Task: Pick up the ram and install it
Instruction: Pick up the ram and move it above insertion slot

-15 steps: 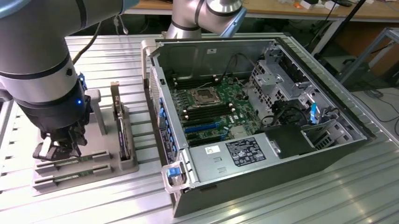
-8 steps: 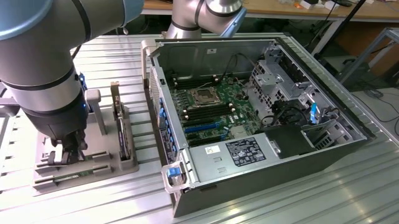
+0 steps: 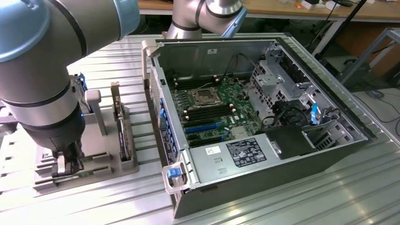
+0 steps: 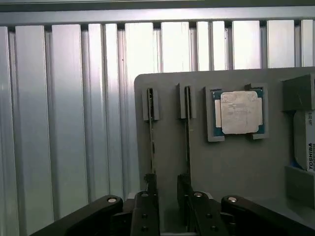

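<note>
Ram stick [image 4: 187, 147] and a second ram stick [image 4: 151, 147] stand on edge side by side in a grey tray [image 4: 167, 98]; from the wrist view each reads as a long, very thin dark line with a faint green tint, seen edge-on, so the chips on their faces cannot be made out; the far end of each sits in a small grey slotted bracket; the first stick is the one nearer the processor [image 4: 239, 113], a silver-lidded square in a blue-edged frame on the same tray; beyond the processor lies a hard drive [image 4: 306, 147] with a white label reading TOSHIBA. The gripper [image 4: 167, 184] hangs over the near ends of the two sticks with its black fingers [image 4: 150, 201] spread apart; bare tray shows in the gap between them; each fingertip overlaps the end of one stick, and whether either touches cannot be told. In the exterior view the arm [image 3: 37, 70] reaches down so that the gripper [image 3: 65, 166] is over the tray [image 3: 103, 171], which rests on a ribbed metal table [image 3: 281, 206] at the exterior view's left of an open computer case [image 3: 269, 154]; the motherboard [image 3: 212, 112] lies exposed inside it, well apart from the sticks.
</note>
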Tool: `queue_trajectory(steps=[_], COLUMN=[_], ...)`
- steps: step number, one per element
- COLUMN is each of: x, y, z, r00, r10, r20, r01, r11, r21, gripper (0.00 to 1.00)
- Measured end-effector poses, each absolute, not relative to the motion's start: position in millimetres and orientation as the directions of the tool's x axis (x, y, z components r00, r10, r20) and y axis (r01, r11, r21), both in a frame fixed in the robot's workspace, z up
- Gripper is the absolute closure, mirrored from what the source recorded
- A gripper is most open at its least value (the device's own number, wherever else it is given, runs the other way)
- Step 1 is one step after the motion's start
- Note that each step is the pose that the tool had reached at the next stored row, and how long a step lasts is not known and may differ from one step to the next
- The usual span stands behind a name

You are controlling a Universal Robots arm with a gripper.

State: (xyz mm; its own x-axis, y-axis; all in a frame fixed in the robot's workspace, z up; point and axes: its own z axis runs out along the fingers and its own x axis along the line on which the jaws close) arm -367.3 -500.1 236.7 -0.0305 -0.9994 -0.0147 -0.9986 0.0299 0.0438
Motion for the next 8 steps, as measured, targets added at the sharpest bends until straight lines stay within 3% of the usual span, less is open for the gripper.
queue_trajectory(steps=[8], x=[-384], y=[-506], z=[216], r00=[-0.015], r10=[-1.000], r20=[-0.015], r01=[-0.999], r11=[0.015], r21=[0.044], gripper=[0.69])
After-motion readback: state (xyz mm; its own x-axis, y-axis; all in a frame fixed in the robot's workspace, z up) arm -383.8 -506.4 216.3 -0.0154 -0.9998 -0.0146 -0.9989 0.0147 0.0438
